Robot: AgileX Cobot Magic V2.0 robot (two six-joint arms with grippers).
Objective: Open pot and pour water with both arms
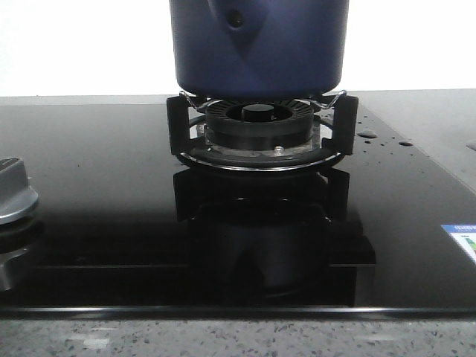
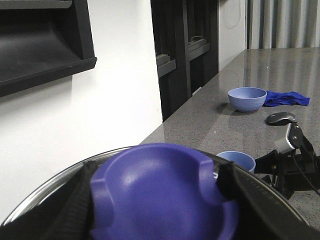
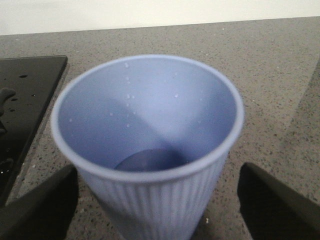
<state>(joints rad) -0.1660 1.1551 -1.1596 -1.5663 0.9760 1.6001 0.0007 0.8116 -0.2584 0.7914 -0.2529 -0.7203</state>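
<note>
The dark blue pot [image 1: 260,44] stands on the black burner ring [image 1: 260,123]; its top is cut off in the front view, and neither gripper shows there. In the left wrist view my left gripper [image 2: 157,175] is shut on the blue lid knob [image 2: 160,195], and the lid's metal rim [image 2: 47,189] curves around it. Whether the lid rests on the pot I cannot tell. In the right wrist view a light blue ribbed cup [image 3: 150,125] stands on the granite counter between my open right gripper [image 3: 157,197], apart from both fingers [image 3: 40,205]. The same cup [image 2: 239,160] shows beyond the lid.
The black glass hob [image 1: 111,186] has water drops [image 1: 368,134] at its right and a silver stove knob [image 1: 15,195] at its left. Farther along the counter are a blue bowl [image 2: 247,98], a blue cloth [image 2: 286,98] and a dark mouse-shaped object [image 2: 281,118].
</note>
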